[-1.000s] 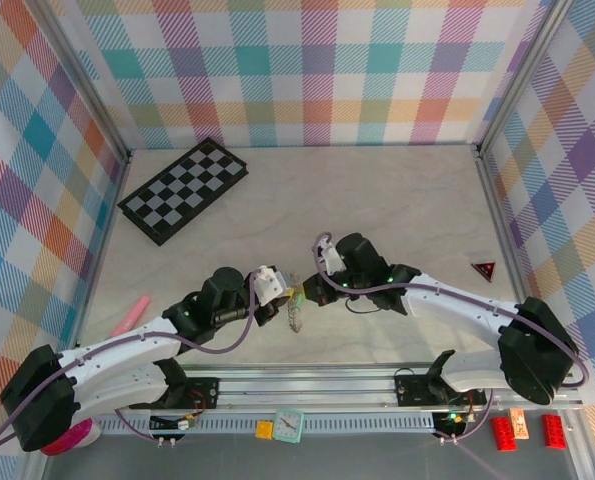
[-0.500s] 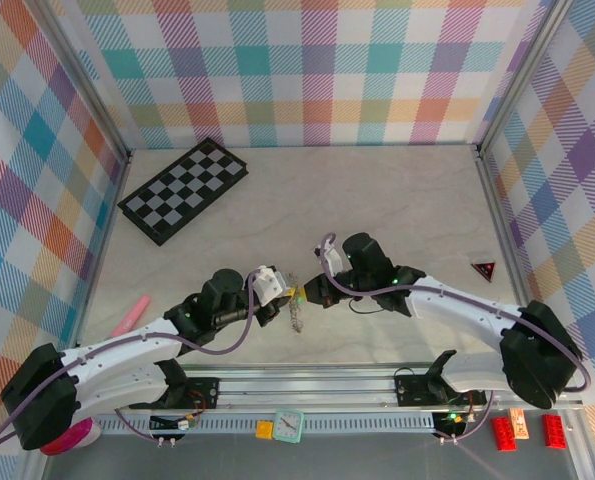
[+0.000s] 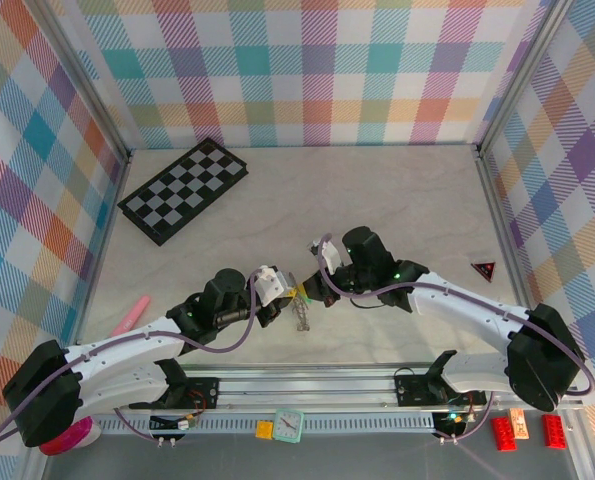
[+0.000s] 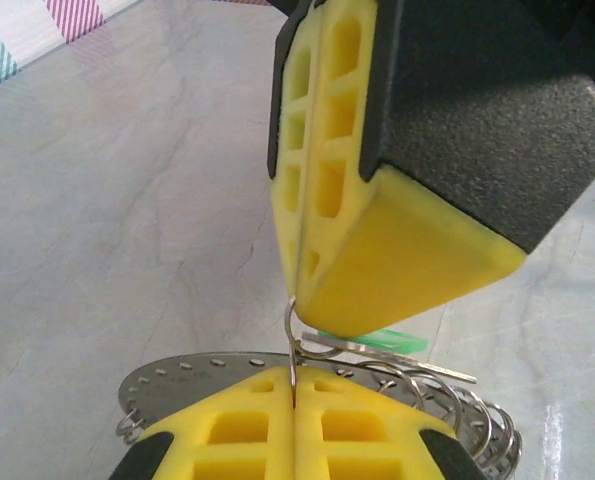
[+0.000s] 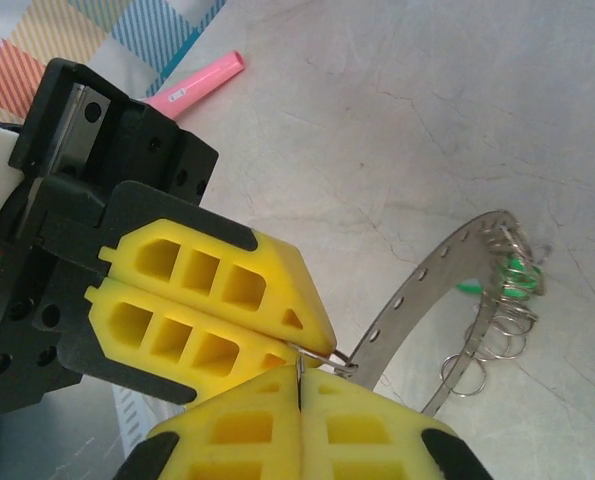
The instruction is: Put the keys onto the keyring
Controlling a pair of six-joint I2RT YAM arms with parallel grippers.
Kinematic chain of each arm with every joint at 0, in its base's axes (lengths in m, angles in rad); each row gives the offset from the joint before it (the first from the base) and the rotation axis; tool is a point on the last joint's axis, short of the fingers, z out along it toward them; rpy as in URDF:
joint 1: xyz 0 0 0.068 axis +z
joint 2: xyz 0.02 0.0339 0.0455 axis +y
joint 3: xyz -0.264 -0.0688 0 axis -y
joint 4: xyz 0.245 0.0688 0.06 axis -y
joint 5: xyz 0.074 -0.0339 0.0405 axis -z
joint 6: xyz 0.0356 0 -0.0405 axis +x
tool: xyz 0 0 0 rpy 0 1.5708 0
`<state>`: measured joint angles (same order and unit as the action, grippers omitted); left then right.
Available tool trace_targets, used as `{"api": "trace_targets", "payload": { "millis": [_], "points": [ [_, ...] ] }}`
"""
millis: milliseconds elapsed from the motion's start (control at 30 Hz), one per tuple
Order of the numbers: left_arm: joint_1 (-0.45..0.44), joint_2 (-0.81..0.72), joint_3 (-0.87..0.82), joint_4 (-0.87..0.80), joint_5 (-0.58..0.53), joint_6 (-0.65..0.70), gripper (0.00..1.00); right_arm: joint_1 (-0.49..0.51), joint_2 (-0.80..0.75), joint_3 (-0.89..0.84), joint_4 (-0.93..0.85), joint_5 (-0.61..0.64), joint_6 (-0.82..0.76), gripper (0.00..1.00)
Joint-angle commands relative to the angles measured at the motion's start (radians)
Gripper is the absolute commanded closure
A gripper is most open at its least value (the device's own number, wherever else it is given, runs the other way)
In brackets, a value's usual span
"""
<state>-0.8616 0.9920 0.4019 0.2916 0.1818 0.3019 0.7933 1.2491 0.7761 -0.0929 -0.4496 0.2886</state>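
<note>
Left gripper [image 4: 294, 400] and right gripper [image 5: 299, 390] stay pinched on the keyring [image 5: 427, 270], which has shifted slightly rightward. The keys [image 5: 515, 272] are apparently not yet threaded.

pale marbled tabletop [image 3: 397, 200], black-and-grey chessboard [image 3: 183, 189] lying flat far left near the back wall, pink marker [image 3: 130, 314] at the left edge, small red triangle [image 3: 484, 269] by the right wall, all well apart

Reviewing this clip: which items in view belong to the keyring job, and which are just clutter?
Job: keyring, keys, left gripper and right gripper, both pinching the keyring.
Lying about: chessboard, pink marker, red triangle, small clock, red bricks.
</note>
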Motion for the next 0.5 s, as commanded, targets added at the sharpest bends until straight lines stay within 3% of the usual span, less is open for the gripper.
{"api": "trace_targets", "payload": {
  "millis": [0, 300, 467],
  "points": [
    [-0.011, -0.002, 0.008, 0.023, 0.02, -0.015, 1.0, 0.007, 0.015, 0.034, -0.019, 0.011, -0.035, 1.0],
    [-0.01, -0.023, 0.004, 0.048, 0.016, -0.042, 1.0, 0.007, -0.065, 0.008, -0.073, 0.085, -0.131, 1.0],
    [-0.011, -0.05, -0.008, 0.083, 0.013, -0.041, 1.0, 0.007, -0.063, 0.028, -0.124, 0.056, -0.19, 1.0]
  ]
}}
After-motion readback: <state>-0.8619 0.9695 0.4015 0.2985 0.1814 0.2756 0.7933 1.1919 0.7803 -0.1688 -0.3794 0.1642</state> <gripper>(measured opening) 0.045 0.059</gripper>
